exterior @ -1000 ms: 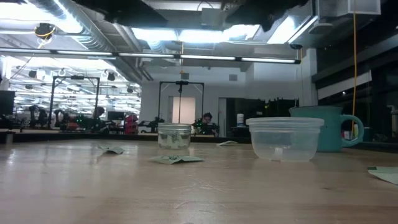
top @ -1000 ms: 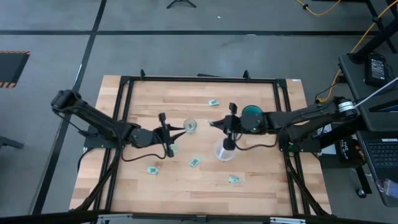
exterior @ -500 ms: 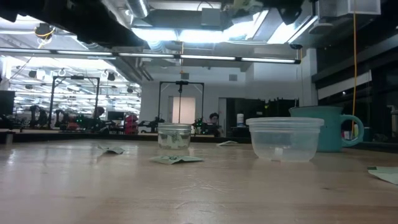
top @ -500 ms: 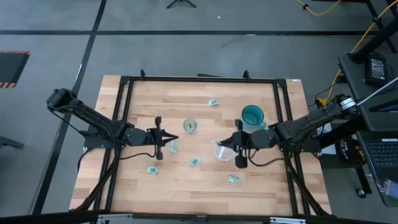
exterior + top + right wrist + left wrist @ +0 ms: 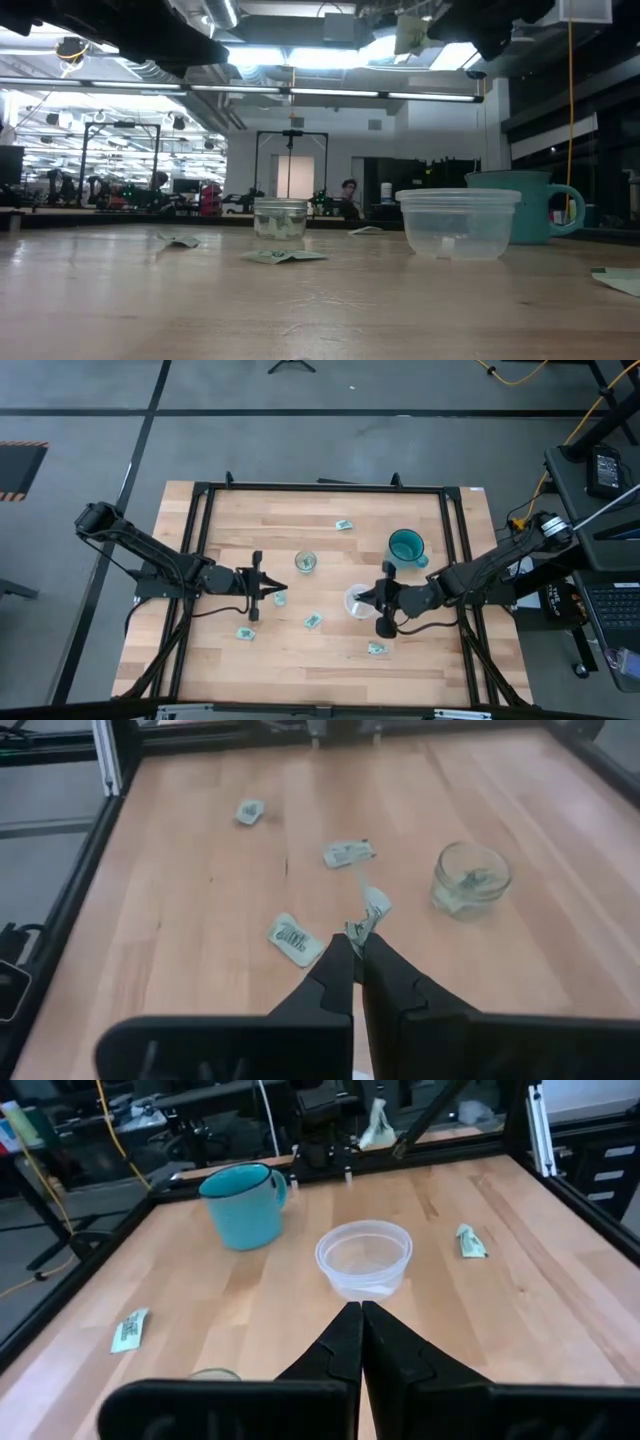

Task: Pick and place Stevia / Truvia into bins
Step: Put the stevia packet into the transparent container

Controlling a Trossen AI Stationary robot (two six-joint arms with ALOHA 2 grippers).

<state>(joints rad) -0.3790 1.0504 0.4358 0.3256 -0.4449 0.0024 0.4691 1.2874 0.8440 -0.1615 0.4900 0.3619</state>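
Light green and white Stevia packet [image 5: 368,916] is pinched in my right gripper [image 5: 356,948], fingers closed on its lower edge, held up over the translucent clear plastic cup [image 5: 358,602]. A second ago that arm was further back, between the teal mug [image 5: 406,546] and the little clear glass jar [image 5: 305,562]; it's since swung across to the cup, so the carry looks nearly done and release into the cup should be next. My left gripper [image 5: 270,589] has snapped shut on nothing, hanging on the far side of the jar from the cup. Five loose packets sit on the wooden table [image 5: 440,650]: one beyond the jar, four on the near side of it. Jar already holds some.
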